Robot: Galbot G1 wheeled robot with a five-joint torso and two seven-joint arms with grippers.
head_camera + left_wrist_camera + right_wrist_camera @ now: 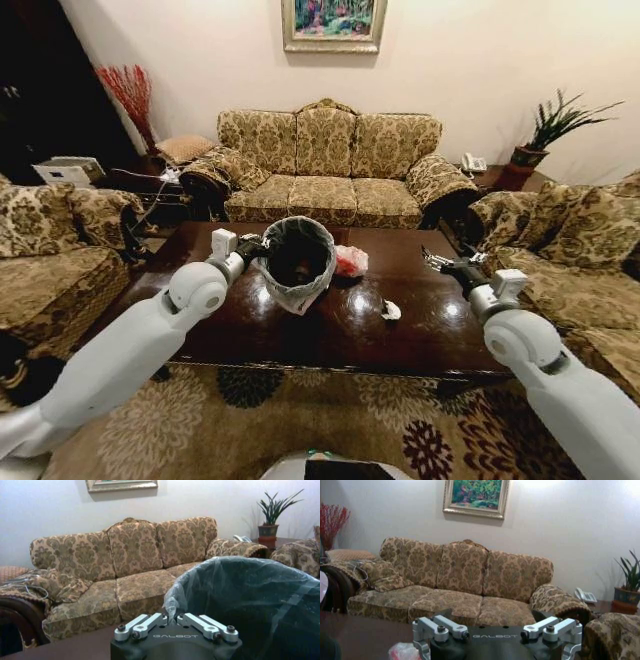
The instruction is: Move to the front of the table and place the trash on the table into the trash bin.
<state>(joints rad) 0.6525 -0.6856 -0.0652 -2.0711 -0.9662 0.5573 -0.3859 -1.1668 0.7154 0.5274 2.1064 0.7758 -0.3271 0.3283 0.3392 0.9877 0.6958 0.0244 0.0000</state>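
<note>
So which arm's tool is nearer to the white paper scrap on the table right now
The right. The right tool hovers just beyond the paper scrap, open; the left tool is farther off, gripping the trash bin rim.

Patterned three-seat sofa (325,165) against the wall, framed painting (333,22) above — potted plant (545,135), patterned rug (260,425)

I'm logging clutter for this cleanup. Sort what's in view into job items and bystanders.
Job items: table; trash bin, tilted, rim held by left gripper; red-and-white bag bundle; white paper scrap; right gripper, jaws open.

Bystanders: sofa; painting; potted plant; phone.
</note>
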